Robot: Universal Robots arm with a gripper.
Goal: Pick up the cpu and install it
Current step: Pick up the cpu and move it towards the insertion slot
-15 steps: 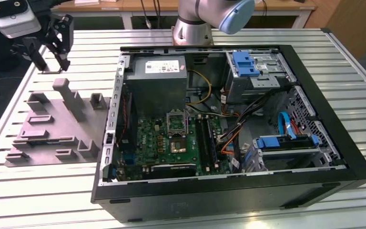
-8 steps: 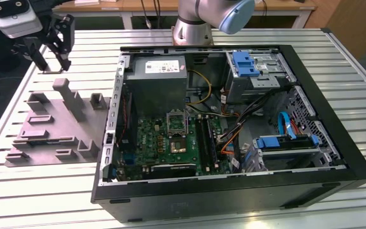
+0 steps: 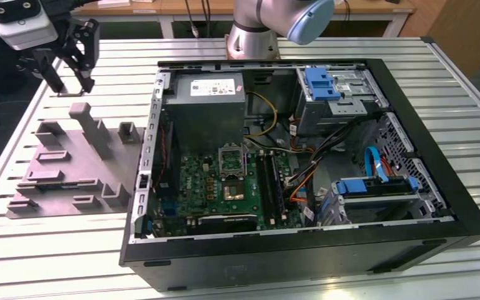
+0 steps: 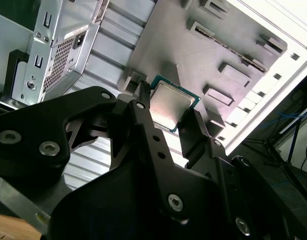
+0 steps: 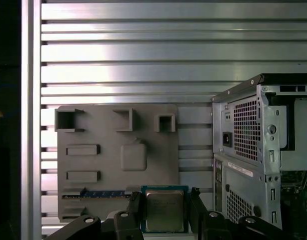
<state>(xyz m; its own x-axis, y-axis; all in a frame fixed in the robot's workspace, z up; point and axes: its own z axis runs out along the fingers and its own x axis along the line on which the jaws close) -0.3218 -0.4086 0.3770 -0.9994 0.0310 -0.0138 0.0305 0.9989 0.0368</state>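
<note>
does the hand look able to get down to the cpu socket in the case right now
Probably yes: the case lies open side up, and nothing seems to hang over the socket. The power supply box stands close beside it. The hand holds the cpu.

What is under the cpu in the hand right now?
The cpu, gripped by the hand, hangs over the edge of the grey fixture plate on the slatted table. The plate's part directly beneath the chip is covered by it, so what sits there cannot be seen.
</note>
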